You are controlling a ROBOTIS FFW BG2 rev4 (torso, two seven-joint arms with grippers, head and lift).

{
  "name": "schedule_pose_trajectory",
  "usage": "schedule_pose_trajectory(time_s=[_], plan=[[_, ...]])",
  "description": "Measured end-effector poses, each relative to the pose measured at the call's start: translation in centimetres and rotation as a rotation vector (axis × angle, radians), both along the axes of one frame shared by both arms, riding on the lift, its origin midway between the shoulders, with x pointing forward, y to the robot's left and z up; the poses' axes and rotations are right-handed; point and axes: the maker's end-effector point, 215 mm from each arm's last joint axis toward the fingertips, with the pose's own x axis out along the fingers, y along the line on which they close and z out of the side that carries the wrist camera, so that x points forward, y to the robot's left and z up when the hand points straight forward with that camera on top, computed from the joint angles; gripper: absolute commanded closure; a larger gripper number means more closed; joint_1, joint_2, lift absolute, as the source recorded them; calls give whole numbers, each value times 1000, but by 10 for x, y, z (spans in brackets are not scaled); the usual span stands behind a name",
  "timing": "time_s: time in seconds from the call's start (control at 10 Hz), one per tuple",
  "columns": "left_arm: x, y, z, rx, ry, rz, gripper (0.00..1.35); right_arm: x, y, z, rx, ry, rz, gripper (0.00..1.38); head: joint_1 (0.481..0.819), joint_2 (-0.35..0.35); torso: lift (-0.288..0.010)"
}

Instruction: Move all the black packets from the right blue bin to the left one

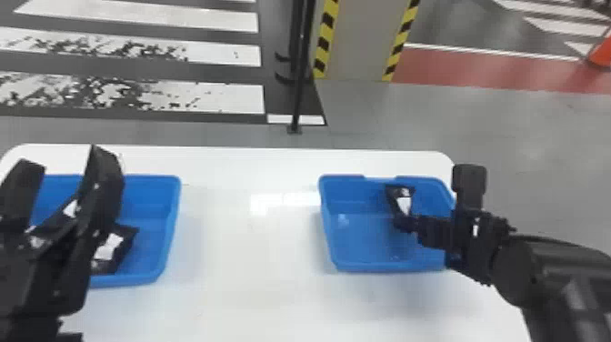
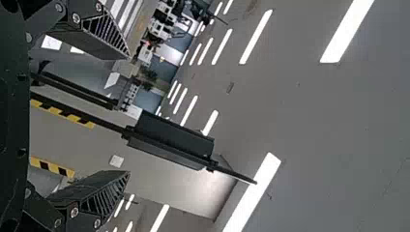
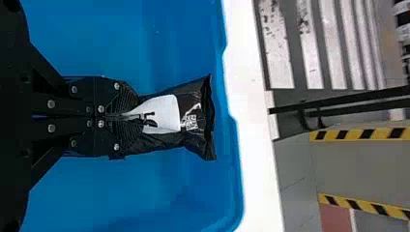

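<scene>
Blue left bin with packets, right bin with packet in right claw

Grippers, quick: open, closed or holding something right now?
Left gripper: open, nothing between its fingers.
Right gripper: closed, holding a black packet.

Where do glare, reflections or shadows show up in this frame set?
Head view: bright glare on the white table between the bins, a small highlight inside the right blue bin, soft shadow on the tabletop below it; left wrist view: ceiling lights glowing stark white; right wrist view: small glints on the black packet.
</scene>
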Motion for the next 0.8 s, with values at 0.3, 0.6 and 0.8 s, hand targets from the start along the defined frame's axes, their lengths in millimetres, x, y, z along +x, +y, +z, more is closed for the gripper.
schedule_pose_trajectory(time_s=[0.3,0.6,0.8], plan=[[0,-1,1,-4,-2,-3,196,15,31,58,56,-185,58,1187,695,-120,-140],[3,4,5,-48,-13,-5,194,22,111,121,183,-362,245,1187,695,-30,-140],[11,-6,7,-70,-11,-57,196,7,178,144,285,-410,373,1187,688,49,-140]])
